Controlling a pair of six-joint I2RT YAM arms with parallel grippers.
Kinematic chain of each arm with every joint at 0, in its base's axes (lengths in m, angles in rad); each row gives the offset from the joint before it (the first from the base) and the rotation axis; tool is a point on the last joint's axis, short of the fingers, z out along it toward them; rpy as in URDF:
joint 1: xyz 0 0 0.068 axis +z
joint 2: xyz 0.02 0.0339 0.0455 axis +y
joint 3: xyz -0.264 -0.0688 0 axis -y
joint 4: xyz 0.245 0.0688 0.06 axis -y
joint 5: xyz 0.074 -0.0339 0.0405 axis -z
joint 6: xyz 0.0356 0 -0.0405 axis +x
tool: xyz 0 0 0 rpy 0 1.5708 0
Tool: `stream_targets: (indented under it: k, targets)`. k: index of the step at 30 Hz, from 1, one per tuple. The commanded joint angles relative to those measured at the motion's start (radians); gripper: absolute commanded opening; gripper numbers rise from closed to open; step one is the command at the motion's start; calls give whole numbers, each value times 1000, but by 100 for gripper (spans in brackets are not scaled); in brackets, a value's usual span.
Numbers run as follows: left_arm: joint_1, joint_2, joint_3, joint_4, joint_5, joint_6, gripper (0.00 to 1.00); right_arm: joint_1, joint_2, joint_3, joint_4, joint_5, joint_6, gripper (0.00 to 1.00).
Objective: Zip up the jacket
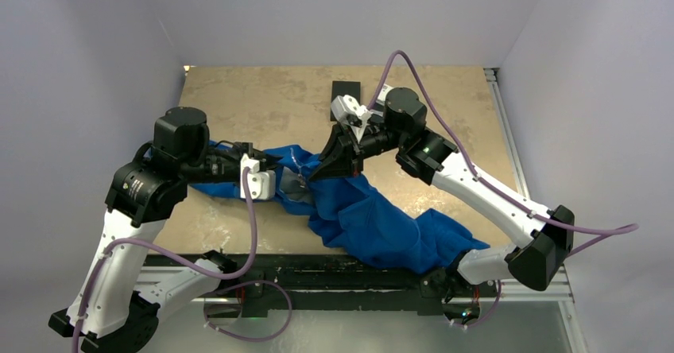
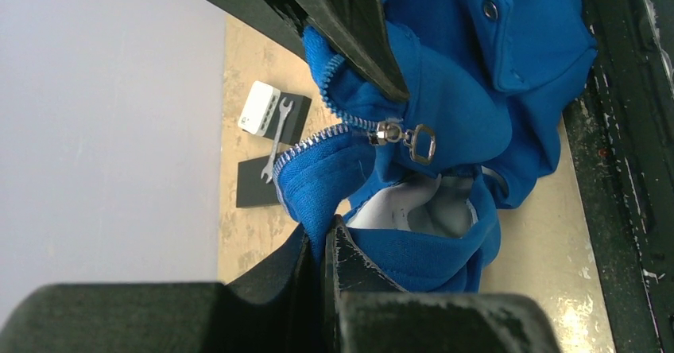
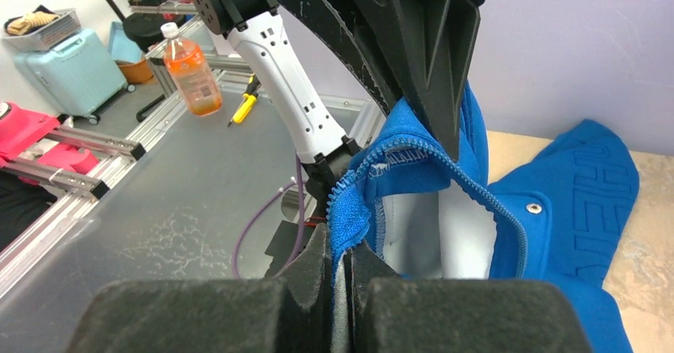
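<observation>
The blue jacket [image 1: 373,210] lies crumpled across the middle of the table, running toward the front right. My left gripper [image 1: 288,181] is shut on a fold of its blue front edge [image 2: 318,186]. Just beyond sit the silvery zipper slider [image 2: 389,133] and its pull tab [image 2: 422,143], at the joint of the two tooth rows. My right gripper [image 1: 316,175] is shut on the other front edge by the zipper teeth [image 3: 358,202]. The white lining [image 3: 429,234] shows between the edges. Both grippers hold this part well above the table, tips close together.
A black block [image 1: 346,91] lies at the back of the table. The left wrist view shows a white device [image 2: 259,108], a small wrench [image 2: 276,138] and a black pad [image 2: 256,182] there. Off the table are an orange bottle [image 3: 191,67] and a pale suitcase [image 3: 60,67].
</observation>
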Motion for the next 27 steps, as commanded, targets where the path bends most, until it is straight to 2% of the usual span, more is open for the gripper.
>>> stream_targets:
  k: [1,11,27]
  targets:
    - [-4,-11,29,63,32,-20,0,5,-42,-6,13,19,-18,0]
    - [-3,-19,28,39,25,4,0,2,-53,15,-69,15,-71,0]
    - [-3,-21,13,17,41,24,0,2,-31,55,-4,13,-26,0]
